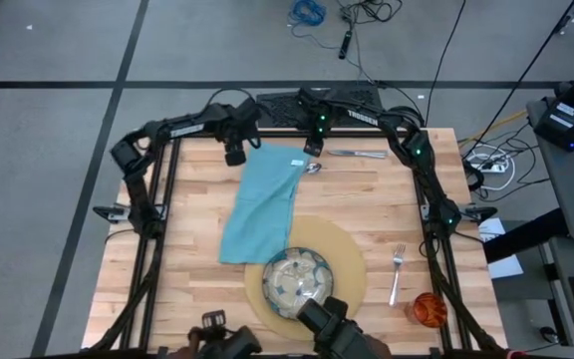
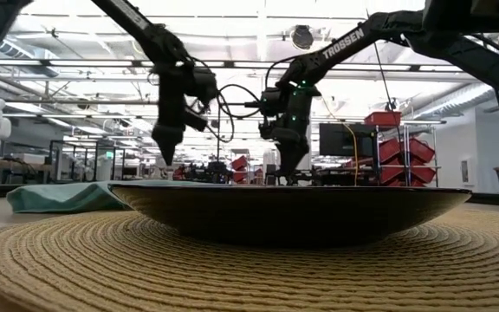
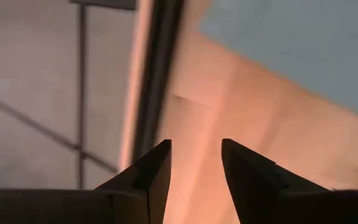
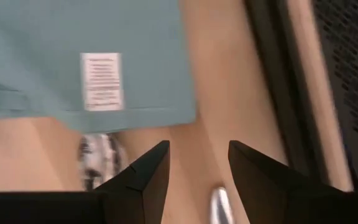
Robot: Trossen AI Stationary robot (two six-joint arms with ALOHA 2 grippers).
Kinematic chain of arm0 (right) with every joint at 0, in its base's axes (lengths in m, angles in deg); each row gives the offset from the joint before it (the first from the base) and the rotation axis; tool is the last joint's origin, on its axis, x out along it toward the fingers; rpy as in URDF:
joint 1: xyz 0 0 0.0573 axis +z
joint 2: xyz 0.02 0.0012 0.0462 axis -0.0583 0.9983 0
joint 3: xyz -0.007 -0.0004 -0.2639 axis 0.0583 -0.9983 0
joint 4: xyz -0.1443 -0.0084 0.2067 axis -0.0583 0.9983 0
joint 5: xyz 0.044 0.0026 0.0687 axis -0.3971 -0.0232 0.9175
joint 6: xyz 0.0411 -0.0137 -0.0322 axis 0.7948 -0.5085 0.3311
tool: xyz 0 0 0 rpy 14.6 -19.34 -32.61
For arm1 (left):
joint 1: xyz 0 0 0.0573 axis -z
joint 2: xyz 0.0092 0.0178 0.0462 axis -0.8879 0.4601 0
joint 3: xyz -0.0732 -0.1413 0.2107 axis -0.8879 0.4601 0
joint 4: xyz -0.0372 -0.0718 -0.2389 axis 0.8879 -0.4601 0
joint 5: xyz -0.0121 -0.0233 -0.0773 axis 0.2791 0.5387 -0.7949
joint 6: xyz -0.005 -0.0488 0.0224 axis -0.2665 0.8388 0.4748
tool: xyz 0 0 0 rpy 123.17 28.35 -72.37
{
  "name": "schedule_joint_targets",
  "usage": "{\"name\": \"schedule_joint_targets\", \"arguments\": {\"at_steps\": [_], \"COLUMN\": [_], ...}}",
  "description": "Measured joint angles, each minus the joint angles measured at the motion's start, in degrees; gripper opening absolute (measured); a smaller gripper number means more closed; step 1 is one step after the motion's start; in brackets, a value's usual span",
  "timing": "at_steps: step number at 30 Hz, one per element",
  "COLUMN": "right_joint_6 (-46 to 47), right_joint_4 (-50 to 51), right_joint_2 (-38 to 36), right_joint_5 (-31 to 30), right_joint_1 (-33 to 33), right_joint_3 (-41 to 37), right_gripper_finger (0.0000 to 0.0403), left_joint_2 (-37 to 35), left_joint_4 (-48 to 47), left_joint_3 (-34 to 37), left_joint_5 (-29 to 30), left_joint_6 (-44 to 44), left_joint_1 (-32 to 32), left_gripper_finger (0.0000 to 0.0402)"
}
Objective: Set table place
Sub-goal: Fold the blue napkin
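Note:
The teal napkin (image 1: 262, 204) lies flat on the table (image 1: 197, 289), running from the far edge toward the round tan placemat (image 1: 342, 249). The green-patterned plate (image 1: 297, 279) sits on that mat. My left gripper (image 1: 235, 155) hovers open over bare wood beside the napkin's far left corner (image 3: 303, 43). My right gripper (image 1: 315, 145) hovers open above the napkin's far right corner (image 4: 166, 106), where a white label (image 4: 101, 81) shows. A silver spoon (image 1: 313, 168) lies just beside that corner, its shiny end (image 4: 219, 205) below the right fingers.
A knife (image 1: 359, 153) lies near the far edge, right of the spoon. A fork (image 1: 397, 271) and an orange cup (image 1: 429, 309) are on the right, near the mat. Another pair of dark robot grippers (image 1: 327, 329) stands at the near edge. The black frame (image 3: 157, 74) edges the table.

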Motion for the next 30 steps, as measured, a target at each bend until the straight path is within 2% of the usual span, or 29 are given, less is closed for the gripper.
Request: {"name": "schedule_joint_targets", "arguments": {"at_steps": [4,8,15,19,24,30], "right_joint_6": [-0.12,-1.63,-1.08,-0.38,-0.44,-1.71], "right_joint_4": [0.17,0.43,1.83,2.28,1.78,0.49], "right_joint_2": [0.0,0.0,0.0,0.8,3.76,6.98], "right_joint_5": [0.35,8.19,22.11,28.19,27.62,24.02], "right_joint_1": [-0.04,-0.94,-5.27,-7.19,-7.52,-7.08], "right_joint_3": [0.0,0.0,0.0,0.07,0.07,0.34], "right_gripper_finger": [0.0157,0.0157,0.0157,0.0157,0.0158,0.0158], "left_joint_2": [3.92,5.38,7.45,10.82,16.06,22.22], "left_joint_4": [-0.34,-1.9,-5.83,-9.67,-13.06,-14.34], "left_joint_3": [-3.17,-5.66,-11.61,-15.94,-21.53,-28.01], "left_joint_5": [2.33,-2.59,-24.37,-32.04,-36.27,-35.19], "left_joint_6": [-1.78,-6.39,-8.22,-7.05,-6.69,-7.04], "left_joint_1": [1.26,1.41,-4.31,-7.93,-10.25,-10.48], "left_gripper_finger": [0.0128,0.0128,0.0128,0.0128,0.0128,0.0128]}}
